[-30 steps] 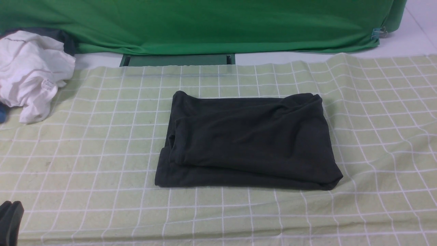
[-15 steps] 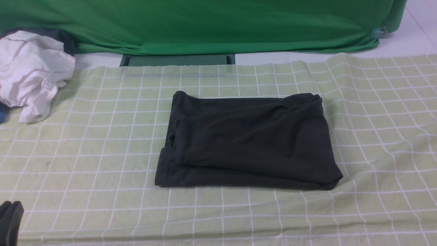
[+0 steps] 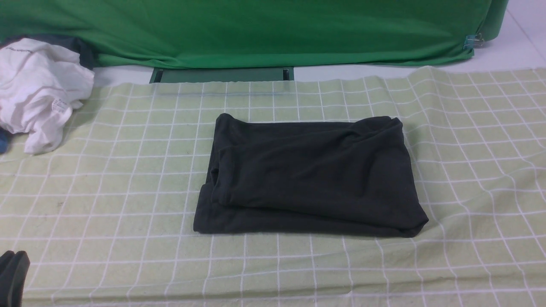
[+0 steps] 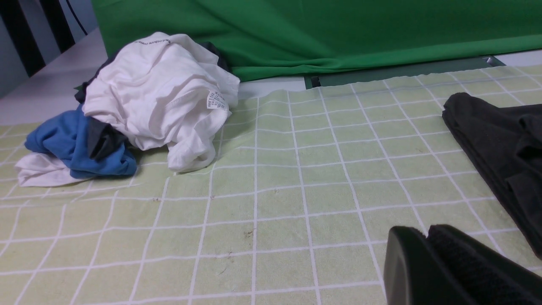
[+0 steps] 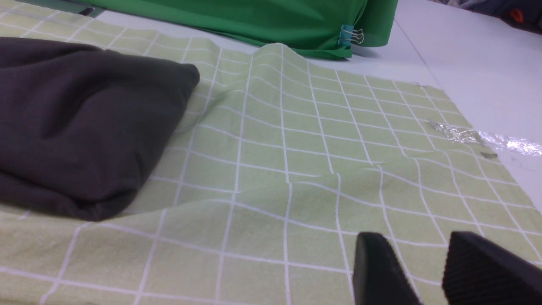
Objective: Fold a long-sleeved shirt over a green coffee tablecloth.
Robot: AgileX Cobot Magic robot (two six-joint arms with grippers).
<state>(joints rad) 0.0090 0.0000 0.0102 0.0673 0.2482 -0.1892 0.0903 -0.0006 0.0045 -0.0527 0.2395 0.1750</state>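
Nearest the camera, the left gripper (image 3: 13, 277) hovers above the near left corner of the tablecloth (image 3: 106, 204), its jaws pressed together on nothing. The right gripper (image 5: 427, 271), out of the front view, hovers over bare cloth with a clear gap between its fingers (image 5: 374, 271), holding nothing, to the right of the garment.

At the middle of the checked cloth lies the black shirt (image 3: 307, 179), gathered into a compact rectangle with the layers stacked, a sleeve edge showing along its left side. It touches neither gripper. The folding looks essentially complete; what remains, by appearance, is to keep both arms clear of the bundle. Any last tidying should press the loose left edge flat rather than pull it, since the soft cotton would slide and open the layers.

The cloth ripples into a raised wrinkle to the right of the shirt, which could snag a low sweep. Farther back on the left sits a heap of clothes, a white garment (image 3: 38, 89) over a blue one (image 4: 76, 144), well apart from the shirt. Behind, green fabric (image 3: 256, 30) hangs, held by a binder clip (image 3: 471, 41).
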